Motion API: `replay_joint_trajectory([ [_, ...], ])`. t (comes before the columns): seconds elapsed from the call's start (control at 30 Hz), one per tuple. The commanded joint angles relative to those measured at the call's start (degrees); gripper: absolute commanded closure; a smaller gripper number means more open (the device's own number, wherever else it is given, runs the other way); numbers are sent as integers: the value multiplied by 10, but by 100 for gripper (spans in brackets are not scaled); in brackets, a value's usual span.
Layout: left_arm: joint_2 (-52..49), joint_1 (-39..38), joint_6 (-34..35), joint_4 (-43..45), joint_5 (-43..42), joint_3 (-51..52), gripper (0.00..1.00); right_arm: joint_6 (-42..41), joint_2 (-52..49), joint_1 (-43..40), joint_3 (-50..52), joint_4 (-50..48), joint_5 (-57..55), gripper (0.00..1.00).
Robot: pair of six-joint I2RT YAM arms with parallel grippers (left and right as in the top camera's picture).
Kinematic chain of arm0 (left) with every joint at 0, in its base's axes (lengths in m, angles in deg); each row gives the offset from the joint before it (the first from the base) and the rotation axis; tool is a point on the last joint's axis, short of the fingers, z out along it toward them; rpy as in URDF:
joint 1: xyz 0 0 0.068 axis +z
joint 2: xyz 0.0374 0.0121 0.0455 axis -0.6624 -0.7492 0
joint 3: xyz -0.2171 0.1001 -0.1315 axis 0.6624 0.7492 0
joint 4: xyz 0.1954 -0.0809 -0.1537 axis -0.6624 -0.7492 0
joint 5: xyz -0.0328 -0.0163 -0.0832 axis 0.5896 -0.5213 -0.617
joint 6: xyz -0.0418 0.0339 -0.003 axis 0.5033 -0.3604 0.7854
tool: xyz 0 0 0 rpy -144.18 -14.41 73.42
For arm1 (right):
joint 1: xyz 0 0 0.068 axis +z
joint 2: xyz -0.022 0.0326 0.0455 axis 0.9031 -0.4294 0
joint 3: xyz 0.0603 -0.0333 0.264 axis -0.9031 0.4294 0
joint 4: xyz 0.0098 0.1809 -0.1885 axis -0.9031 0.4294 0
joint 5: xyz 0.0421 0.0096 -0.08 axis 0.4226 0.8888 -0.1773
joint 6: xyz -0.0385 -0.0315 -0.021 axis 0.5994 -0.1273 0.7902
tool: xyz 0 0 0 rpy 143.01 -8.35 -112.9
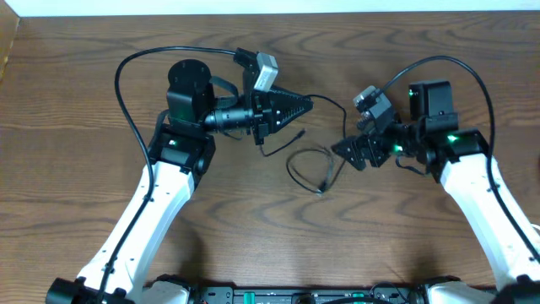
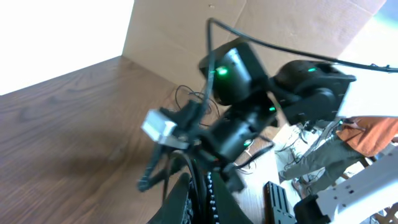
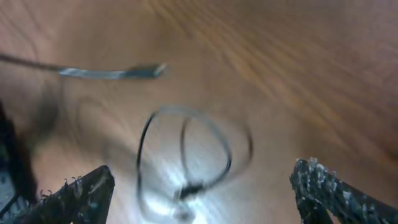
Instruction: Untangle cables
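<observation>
Overhead, the left pincer (image 1: 307, 103) is clamped on a thin black cable (image 1: 336, 103), while the right pincer (image 1: 348, 154) gapes wide beside a cable loop (image 1: 309, 169) on the bench (image 1: 253, 228).

The table (image 1: 253, 245) was grained brown wood with a soft sheen, the pads (image 3: 320, 186) of the right claw (image 3: 202, 185) rough, matt black.

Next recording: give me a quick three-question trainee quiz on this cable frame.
1. True or false: the right claw is shut.
2. The loop of the black cable lies: A) on the table beside the right claw; B) hanging inside the right claw; C) wrapped round the left arm's base.
3. Which claw appears to pinch the black cable?
Key: 1 false, its jaws stand open; 2 A; 3 the left claw.
</observation>
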Motion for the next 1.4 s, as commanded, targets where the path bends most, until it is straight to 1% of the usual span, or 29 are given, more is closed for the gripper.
replay_joint_trajectory([
  [0.0,18,2,12,3,-14,-2,92,17,-17,-2,-12,-23,27,13],
  [0.07,21,2,12,3,-17,-2,92,17,-23,-2,-12,-40,54,14],
  [0.17,23,2,12,3,-16,-2,92,17,-29,1,-12,-64,89,39],
  [0.2,23,2,12,3,-16,-2,92,17,-29,4,-12,-71,97,45],
  [0.23,23,2,13,3,-17,-2,92,16,-29,7,-12,-78,106,47],
  [0.3,23,2,12,3,-17,-2,92,16,-29,15,-12,-92,123,48],
  [0.37,23,2,12,3,-17,-2,92,16,-29,24,-12,-101,135,52],
  [0.4,23,2,13,3,-17,-2,93,16,-29,28,-12,-106,140,51],
  [0.47,23,2,14,2,-17,-2,93,16,-29,36,-12,-115,148,38],
  [0.73,24,2,17,1,-27,-2,93,14,-29,53,-12,-148,148,37],
  [0.77,24,2,19,1,-27,-2,92,14,-29,53,-12,-150,148,39],
  [0.8,24,2,19,1,-27,-2,93,14,-29,53,-12,-151,146,45],
  [0.83,24,2,21,1,-27,-2,92,14,-29,53,-12,-151,146,57],
  [0.87,24,2,21,1,-27,-2,92,14,-29,53,-12,-151,144,71],
  [0.9,24,2,20,1,-27,-2,92,5,-29,53,-12,-151,136,99],
  [1.0,24,2,19,1,-24,-2,93,-57,-29,53,-12,-143,70,99],
  [1.13,24,7,18,1,-24,-2,92,-78,-27,53,-12,-93,-11,99],
  [1.27,24,16,18,1,-25,-2,92,-146,-17,53,-12,-45,-138,99],
  [1.3,24,17,18,1,-25,-2,91,-161,-13,53,-12,-33,-168,99],
  [1.33,24,17,18,-2,-25,-2,83,-170,-7,53,-12,-23,-188,99],
  [1.37,24,17,18,-4,-25,-2,67,-174,-2,53,-12,-16,-200,99],
])
